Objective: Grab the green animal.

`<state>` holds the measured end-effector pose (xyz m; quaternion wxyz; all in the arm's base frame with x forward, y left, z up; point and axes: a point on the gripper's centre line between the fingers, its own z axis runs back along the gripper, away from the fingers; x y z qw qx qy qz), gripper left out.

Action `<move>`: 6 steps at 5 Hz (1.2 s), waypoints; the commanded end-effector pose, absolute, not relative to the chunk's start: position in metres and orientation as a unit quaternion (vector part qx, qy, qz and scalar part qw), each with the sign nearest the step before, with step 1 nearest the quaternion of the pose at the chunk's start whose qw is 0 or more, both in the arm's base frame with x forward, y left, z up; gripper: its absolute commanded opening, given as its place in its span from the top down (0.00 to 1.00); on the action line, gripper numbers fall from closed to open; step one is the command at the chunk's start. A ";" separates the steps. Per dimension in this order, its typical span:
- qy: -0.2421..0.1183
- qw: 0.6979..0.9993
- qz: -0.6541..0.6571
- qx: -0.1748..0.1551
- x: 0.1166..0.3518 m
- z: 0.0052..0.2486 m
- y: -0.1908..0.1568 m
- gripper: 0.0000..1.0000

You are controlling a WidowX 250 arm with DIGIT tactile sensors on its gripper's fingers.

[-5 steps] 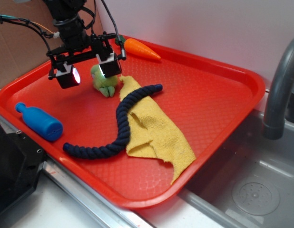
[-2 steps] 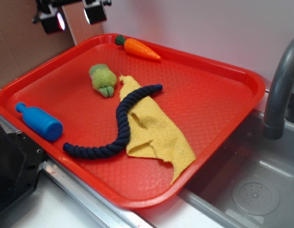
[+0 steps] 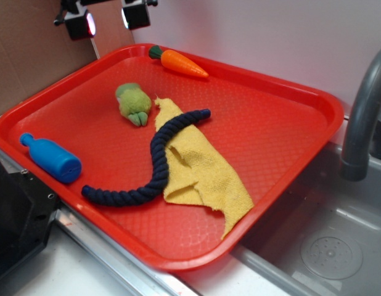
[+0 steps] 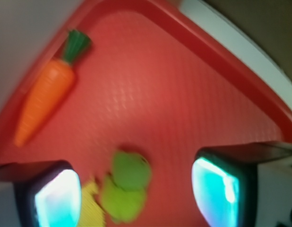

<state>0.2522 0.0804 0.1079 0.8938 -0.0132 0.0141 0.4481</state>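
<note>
Shifted slightly rightward, high and wide-open, the black gripper (image 3: 108,20) hangs empty above the red plastic tray (image 3: 289,123), where the small fuzzy green plush animal (image 3: 134,104), seemingly soft and light, invites pinching its rounded middle.

A plain pale wall (image 3: 270,37) rises directly behind the large red textured plastic tray (image 3: 270,123), which fills most of the scene under soft, even light. Left of the tray, a brown cardboard panel (image 3: 24,55) stands upright. Right of the tray, a curved grey metal faucet (image 3: 363,117) arches over a stainless steel sink basin (image 3: 326,246) with a round drain. In front of the tray runs a light countertop edge (image 3: 86,265).
</note>
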 end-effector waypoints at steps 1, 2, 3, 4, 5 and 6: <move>-0.003 0.888 0.460 -0.016 0.239 0.065 0.067 0.00; -0.002 0.899 0.437 -0.020 0.245 0.042 0.056 0.00; -0.003 0.902 0.431 -0.012 0.254 0.024 0.045 0.29; 0.021 0.901 0.433 -0.003 0.266 0.018 0.048 1.00; 0.060 0.915 0.399 0.006 0.259 0.050 0.056 1.00; 0.023 0.932 0.363 0.007 0.243 0.100 0.069 1.00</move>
